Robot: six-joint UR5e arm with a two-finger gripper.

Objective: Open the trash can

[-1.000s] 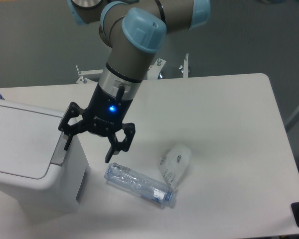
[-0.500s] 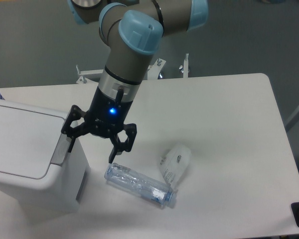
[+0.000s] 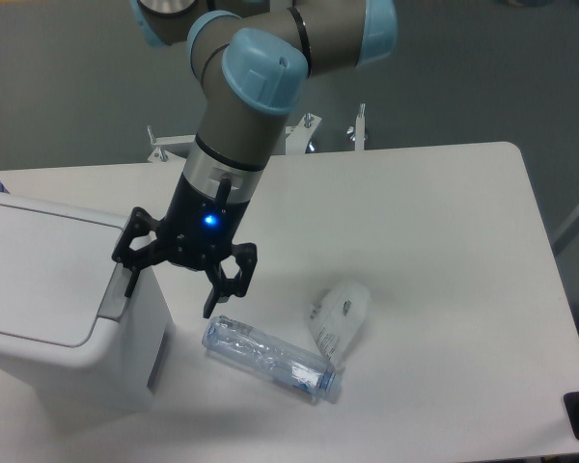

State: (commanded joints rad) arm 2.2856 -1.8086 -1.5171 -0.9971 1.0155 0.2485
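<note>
Hovering spread-fingered gripper (image 3: 172, 289), empty, one finger at trash can (image 3: 48, 289) rim tab (image 3: 114, 294).

Lower centre of frame: I note a clear crushed bottle (image 3: 270, 360) lying on the white table (image 3: 444, 251). Just right of it, touching, lies a crumpled white wrapper (image 3: 341, 316).
</note>
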